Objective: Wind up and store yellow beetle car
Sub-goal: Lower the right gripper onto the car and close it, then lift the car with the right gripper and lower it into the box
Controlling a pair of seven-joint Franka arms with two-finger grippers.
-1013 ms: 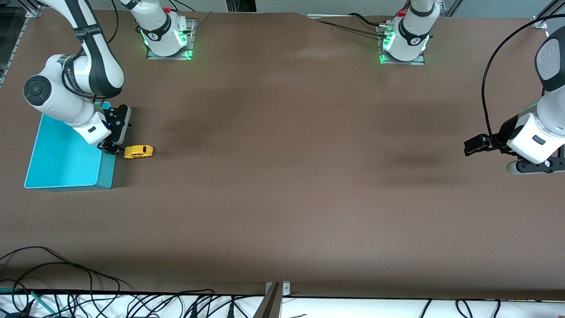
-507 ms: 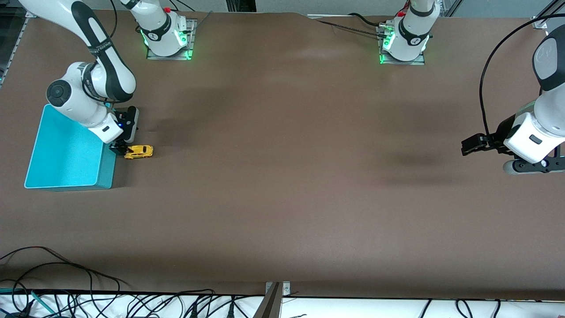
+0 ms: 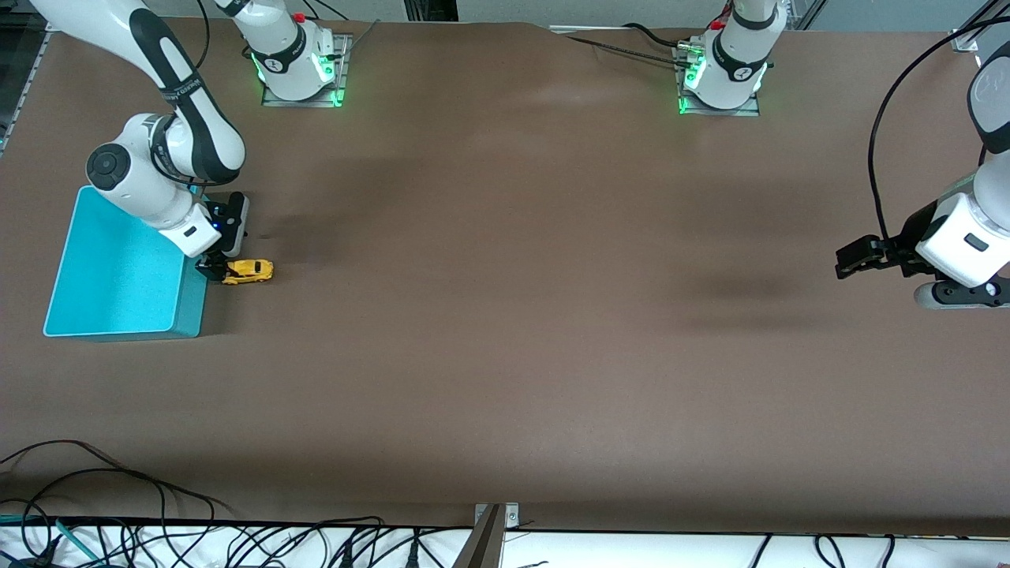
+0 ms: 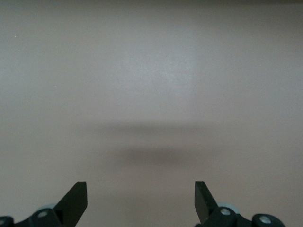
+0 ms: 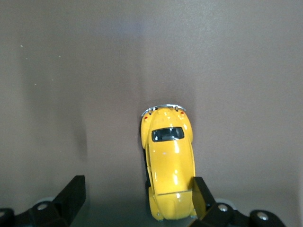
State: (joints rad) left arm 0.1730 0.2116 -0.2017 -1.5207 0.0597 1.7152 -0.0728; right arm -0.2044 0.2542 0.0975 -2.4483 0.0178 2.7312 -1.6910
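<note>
The yellow beetle car [image 3: 249,271] stands on the brown table beside the teal bin [image 3: 118,276], toward the right arm's end. My right gripper [image 3: 211,268] is open and low at the car's end nearest the bin. In the right wrist view the car [image 5: 169,161] lies between the fingers, close against one fingertip [image 5: 202,196], with a wide gap to the other. My left gripper [image 3: 856,258] is open and empty, held above bare table at the left arm's end; its wrist view shows only table between its fingertips [image 4: 75,198].
The teal bin's wall [image 3: 193,304] is right beside the right gripper. Both arm bases [image 3: 298,59] [image 3: 722,71] stand along the table's edge farthest from the camera. Cables [image 3: 158,536] lie past the table's nearest edge.
My right gripper has come down around the car's end. My left gripper stayed nearly in place.
</note>
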